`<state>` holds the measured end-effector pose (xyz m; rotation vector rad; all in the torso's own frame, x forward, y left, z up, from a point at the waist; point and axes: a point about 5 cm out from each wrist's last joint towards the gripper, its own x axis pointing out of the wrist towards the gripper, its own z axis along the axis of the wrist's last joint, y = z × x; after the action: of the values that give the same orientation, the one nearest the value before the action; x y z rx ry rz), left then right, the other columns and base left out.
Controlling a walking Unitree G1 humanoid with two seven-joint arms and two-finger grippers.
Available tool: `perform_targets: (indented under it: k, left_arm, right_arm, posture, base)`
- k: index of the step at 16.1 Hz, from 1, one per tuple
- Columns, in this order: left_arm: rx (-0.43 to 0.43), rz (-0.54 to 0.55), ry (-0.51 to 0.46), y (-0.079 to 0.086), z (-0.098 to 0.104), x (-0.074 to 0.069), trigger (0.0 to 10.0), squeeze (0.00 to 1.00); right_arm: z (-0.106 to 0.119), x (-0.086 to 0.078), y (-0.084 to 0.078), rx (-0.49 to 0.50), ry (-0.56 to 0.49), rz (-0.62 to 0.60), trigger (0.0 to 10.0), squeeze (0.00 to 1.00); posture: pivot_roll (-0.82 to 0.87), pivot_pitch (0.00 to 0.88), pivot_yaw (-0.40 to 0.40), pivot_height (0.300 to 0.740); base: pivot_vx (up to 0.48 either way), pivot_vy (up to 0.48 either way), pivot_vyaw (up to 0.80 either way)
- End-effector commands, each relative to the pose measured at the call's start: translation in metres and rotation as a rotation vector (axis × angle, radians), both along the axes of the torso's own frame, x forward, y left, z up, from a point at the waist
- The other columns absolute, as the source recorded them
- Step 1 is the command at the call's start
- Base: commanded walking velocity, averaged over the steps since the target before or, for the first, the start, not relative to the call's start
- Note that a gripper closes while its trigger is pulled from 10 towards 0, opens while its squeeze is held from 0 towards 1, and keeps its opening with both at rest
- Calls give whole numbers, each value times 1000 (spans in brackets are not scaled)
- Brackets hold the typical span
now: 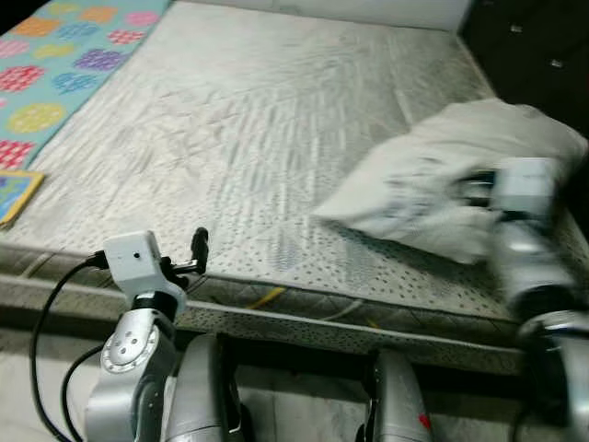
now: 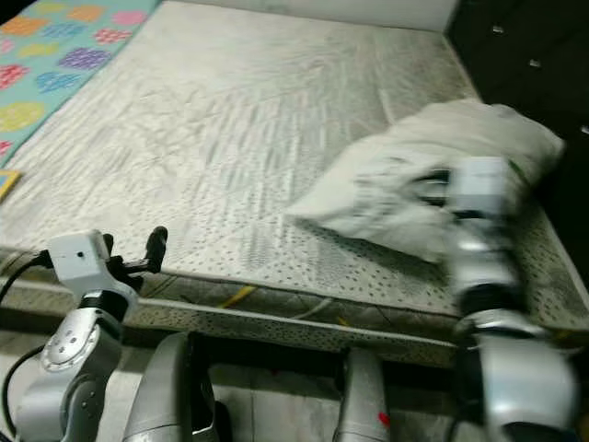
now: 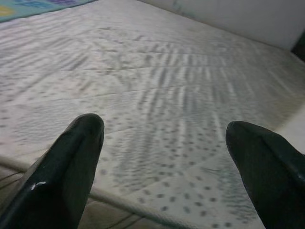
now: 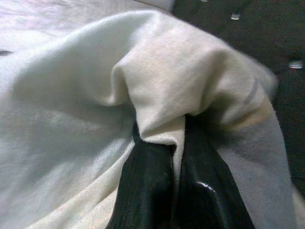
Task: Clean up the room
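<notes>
Your right gripper (image 4: 177,157) has its two black fingers pinched together on a fold of the white pillow (image 1: 442,180), which lies on the right side of the mattress (image 1: 230,138); your head views blur that grip, the wrist view makes it plain. Your left gripper (image 3: 164,157) hovers at the mattress's near edge, fingers spread wide, holding nothing.

1. A bare grey mattress (image 2: 230,138) fills most of the view.
2. A white pillow (image 2: 414,175) lies on the mattress's right side.
3. The right gripper (image 2: 433,191) reaches into the pillow.
4. The left gripper (image 2: 152,249) hovers at the mattress's near edge.
</notes>
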<state>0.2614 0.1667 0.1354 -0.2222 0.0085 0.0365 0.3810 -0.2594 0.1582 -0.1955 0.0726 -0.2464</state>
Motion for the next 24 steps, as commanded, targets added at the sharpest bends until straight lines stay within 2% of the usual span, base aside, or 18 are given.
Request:
perform_targets:
  k: [1, 2, 3, 4, 5, 6, 8, 10, 13, 15, 19, 22, 24]
  left_arm:
    - [-5, -1, 0, -1, 0, -2, 10000, 0]
    - [-7, -1, 1, -1, -1, -2, 10000, 0]
    - [-7, -1, 1, -1, -1, -2, 10000, 0]
    - [-8, -1, 1, -1, -1, -2, 10000, 0]
    - [-8, -1, 0, -1, -1, -2, 10000, 0]
    - [-8, -2, -3, -2, 0, -2, 10000, 0]
    - [-2, -9, -17, -3, 2, -2, 10000, 0]
    - [11, -23, -32, -6, 5, -3, 10000, 0]
    - [37, -31, -72, -11, 12, -4, 10000, 0]
    - [47, -31, -98, -11, 17, -4, 10000, 0]
    - [70, -33, -102, -8, 17, -10, 10000, 0]
    - [88, -29, -142, -9, 25, -5, 10000, 0]
    - [87, -42, -166, -16, 29, -2, 10000, 0]
  right_arm:
    - [13, 3, 7, -8, -78, 34, 10000, 0]
    - [7, 4, 21, 4, -81, 63, 10000, 0]
    - [4, 3, 27, 6, -87, 81, 10000, 0]
    - [0, 1, 35, 24, -105, 113, 10000, 306]
    - [-3, -1, 39, 33, -106, 124, 10000, 902]
    - [-9, -4, 48, 60, -102, 134, 10000, 1000]
    - [-13, -7, 56, 50, -107, 146, 10000, 1000]
    - [-14, -11, 55, 27, -107, 127, 10000, 1000]
    - [-8, -24, 50, -107, -150, 71, 10000, 1000]
    - [-5, -30, 45, -155, -157, 35, 10000, 1000]
    - [-3, -39, 47, -119, -153, 34, 10000, 1000]
    - [4, -46, 49, -81, -184, 8, 10000, 1000]
    - [13, -54, 52, -60, -228, 18, 10000, 1000]
  posture:
    - [11, 70, -7, 531]
    - [9, 69, -8, 531]
    - [9, 69, -8, 531]
    - [9, 69, -8, 531]
    - [9, 69, -8, 531]
    - [9, 68, -9, 531]
    - [9, 62, -10, 531]
    - [6, 54, -15, 531]
    - [5, 36, -28, 531]
    - [4, 22, -34, 531]
    - [-8, 6, -22, 531]
    - [-28, 0, -14, 531]
    - [-47, 0, -10, 531]
  base:
    - [0, 0, 0]
    - [0, 0, 0]
    - [0, 0, 0]
    - [0, 0, 0]
    - [0, 0, 0]
    - [0, 0, 0]
    - [0, 0, 0]
    - [0, 0, 0]
    - [0, 0, 0]
    - [0, 0, 0]
    - [0, 0, 0]
    - [0, 0, 0]
    - [0, 0, 0]
